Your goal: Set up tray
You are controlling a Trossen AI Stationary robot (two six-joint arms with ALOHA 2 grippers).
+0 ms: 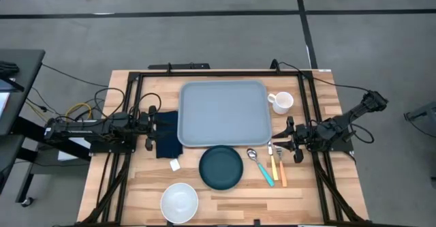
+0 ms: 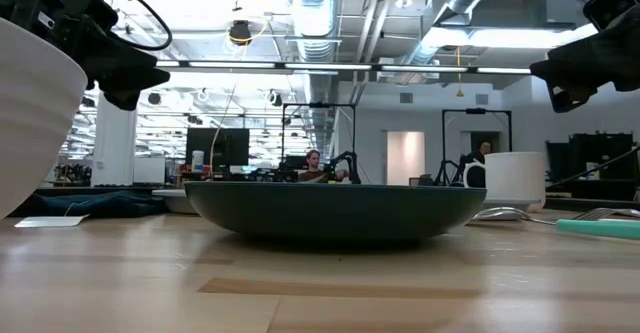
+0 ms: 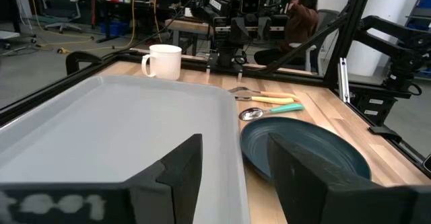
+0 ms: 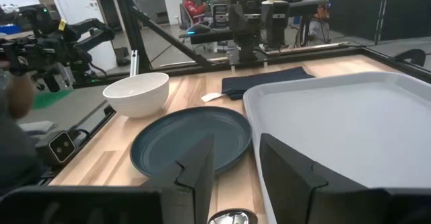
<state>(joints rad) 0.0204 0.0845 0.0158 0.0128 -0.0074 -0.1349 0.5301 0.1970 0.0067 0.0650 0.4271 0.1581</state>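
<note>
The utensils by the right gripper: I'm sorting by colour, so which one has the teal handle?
The spoon, lying nearest the plate. Its handle is teal, while the two utensils on its other side, toward the right gripper, have a yellow and an orange handle.

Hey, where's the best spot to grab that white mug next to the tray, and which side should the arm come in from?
Probably by the rim of the white mug, coming straight down with the right gripper, which waits open nearby. The mug stands upright with its mouth open upward, so one finger can go inside the wall. Take the side away from the tray: its handle points toward the tray, leaving little room there.
</note>
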